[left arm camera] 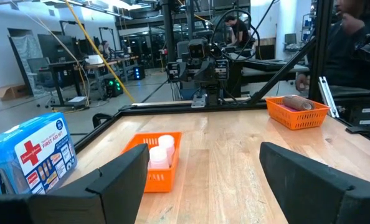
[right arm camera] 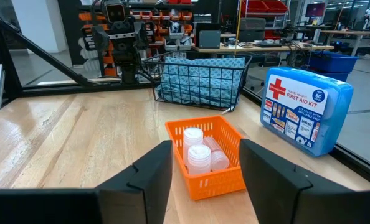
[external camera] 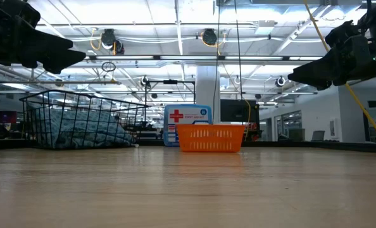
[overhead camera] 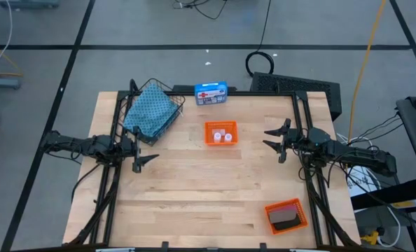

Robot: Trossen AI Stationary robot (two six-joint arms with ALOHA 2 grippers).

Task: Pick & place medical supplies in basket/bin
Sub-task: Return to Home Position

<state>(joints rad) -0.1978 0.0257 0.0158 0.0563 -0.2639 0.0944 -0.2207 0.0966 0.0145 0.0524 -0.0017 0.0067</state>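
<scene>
Cloth in basket, vials in tray

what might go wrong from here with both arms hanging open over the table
1. The left gripper hangs open right beside the dark wire-mesh basket; moving off, it might snag the mesh or the folded teal patterned cloth.
2. The small orange plastic tray of white round vials sits between it and the open right gripper; a low sweep might tip it.

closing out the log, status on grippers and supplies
Left gripper and right gripper open, empty, raised either side of table. Cloth in wire basket; vials in middle orange tray; rolls in corner tray. First aid kit at far edge, clear.
</scene>
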